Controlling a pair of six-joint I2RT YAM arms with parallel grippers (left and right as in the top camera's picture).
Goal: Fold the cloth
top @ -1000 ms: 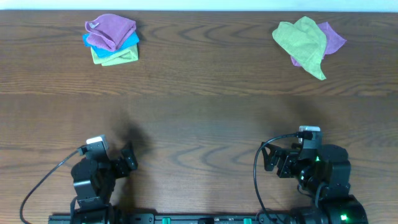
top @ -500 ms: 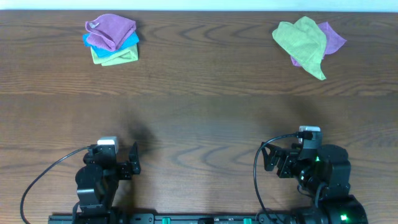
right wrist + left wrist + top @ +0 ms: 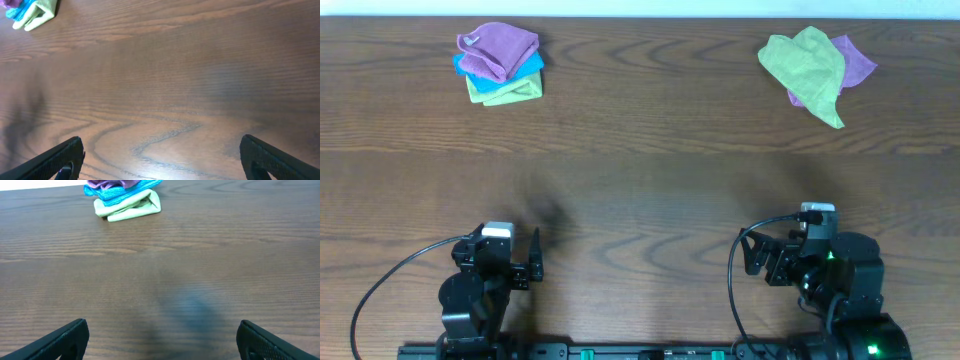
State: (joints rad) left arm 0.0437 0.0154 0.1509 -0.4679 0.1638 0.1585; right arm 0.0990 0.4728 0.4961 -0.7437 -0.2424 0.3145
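Swung round since a second ago, my left gripper [image 3: 534, 258] faced straight up the wood-grain table [image 3: 640, 200], jaws apart. To its right, the right gripper [image 3: 756, 258] was spread too. Well beyond the left gripper lay the cloth [image 3: 498, 48], soft crumpled purple, topping a blue cloth [image 3: 528, 68] and a lime-green cloth [image 3: 505, 94]. Far up to the right, another green cloth [image 3: 805, 65] covered a second purple one [image 3: 858, 62].
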